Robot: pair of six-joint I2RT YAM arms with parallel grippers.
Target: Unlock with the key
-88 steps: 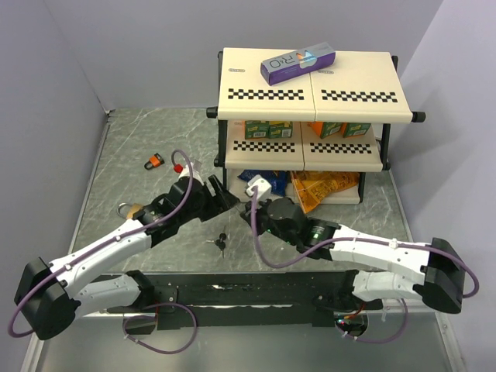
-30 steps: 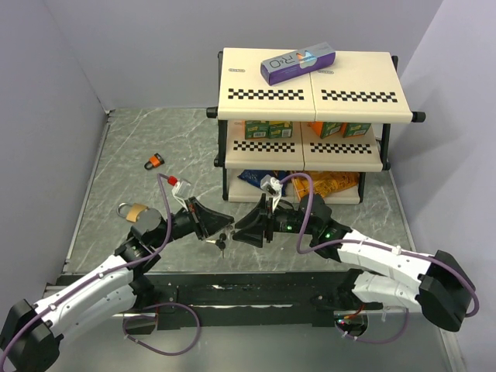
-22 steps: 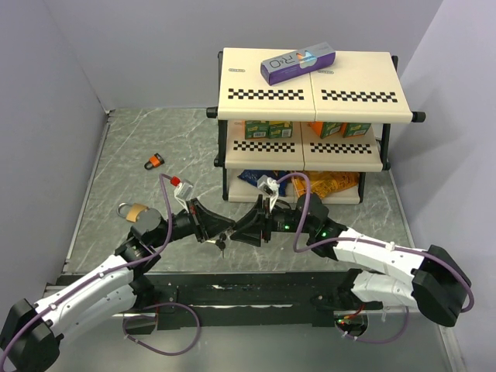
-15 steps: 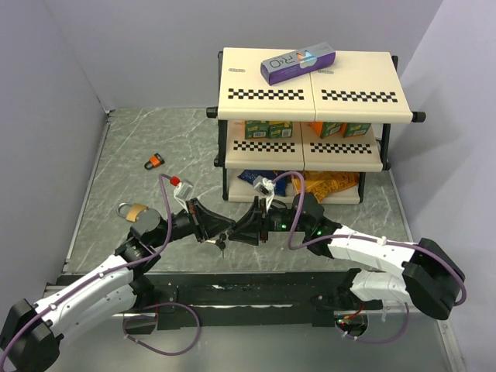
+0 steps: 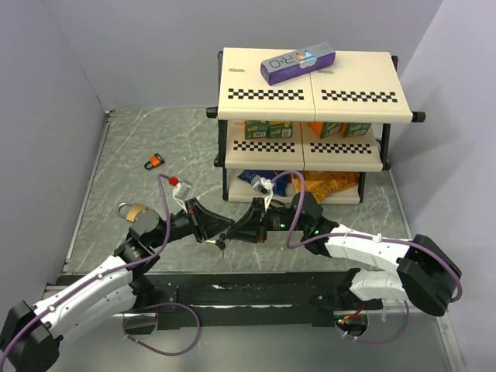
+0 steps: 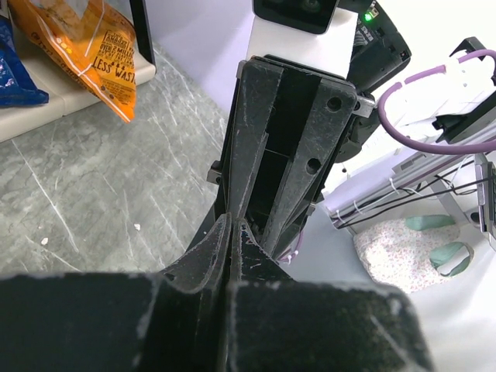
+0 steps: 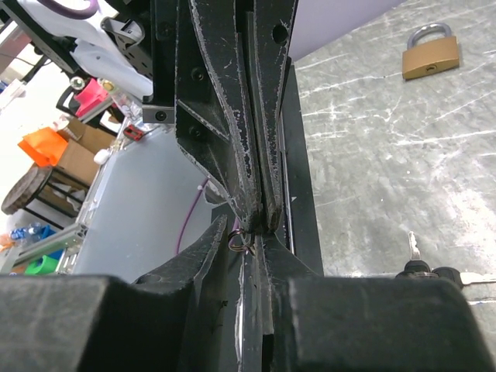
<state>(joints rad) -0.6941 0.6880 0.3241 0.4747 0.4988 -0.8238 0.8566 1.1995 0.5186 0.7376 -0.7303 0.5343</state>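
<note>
The left claw (image 7: 254, 217) is pressed together, pinching a thin wire ring (image 7: 241, 239). The right claw (image 5: 235, 230) meets it tip to tip, a narrow gap around that ring. The key (image 7: 413, 246) sits just below both tips, equally near either arm. It is lying on the tabletop (image 5: 155, 139).

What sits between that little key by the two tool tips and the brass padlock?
No loose object that I can see. The key shows just below where the left tool and right tool meet, and the brass padlock lies off toward the left arm's side. Only the left arm's wrist crosses the stretch between them.
</note>
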